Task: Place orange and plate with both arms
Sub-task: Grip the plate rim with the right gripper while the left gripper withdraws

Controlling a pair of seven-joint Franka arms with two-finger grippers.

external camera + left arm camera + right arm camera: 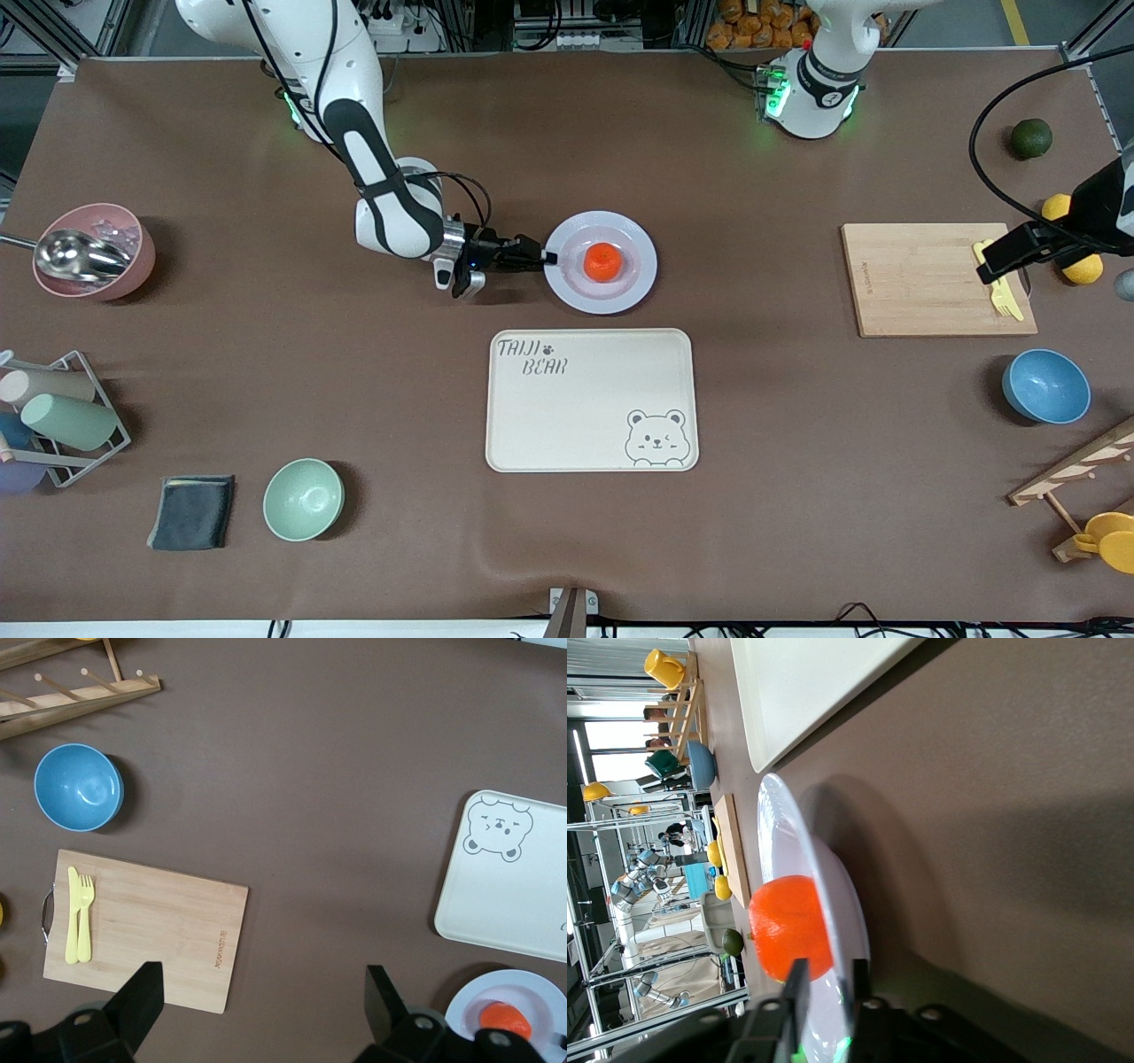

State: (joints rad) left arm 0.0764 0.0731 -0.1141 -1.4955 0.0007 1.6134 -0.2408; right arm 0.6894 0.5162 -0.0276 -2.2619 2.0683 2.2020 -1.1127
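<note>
The right tool [542, 257] lies low at the table, its two thin fingers [799, 988] brought together on the rim of the round pale lavender-white glossy plate [635, 282], one finger above the rim and one under it, so it is clamped on the plate's edge at the side toward the right arm's end of the table. Just past its fingertips, in the plate's hollow, sits the small round bright orange-red orange [603, 262], touching nothing but the plate. So, as I judge it, the fruit is already set on the plate and the plate is gripped; what is left is to carry the loaded plate to its place, likely the cream rectangular bear-printed tray [592, 400] that lies just beside the plate, nearer to the front camera. The tray is bare and nothing stands between it and the plate, though the orange may roll if the plate tips. The left tool [266, 1001] hangs well apart from all this, over the edge of the pale wooden cutting board [921, 279] with its yellow plastic fork and knife [998, 282], its fingers spread wide and holding nothing; that arm waits. Around it are a blue bowl [1046, 386], yellow lemons [1083, 268] and a dark green round fruit [1031, 138]
</note>
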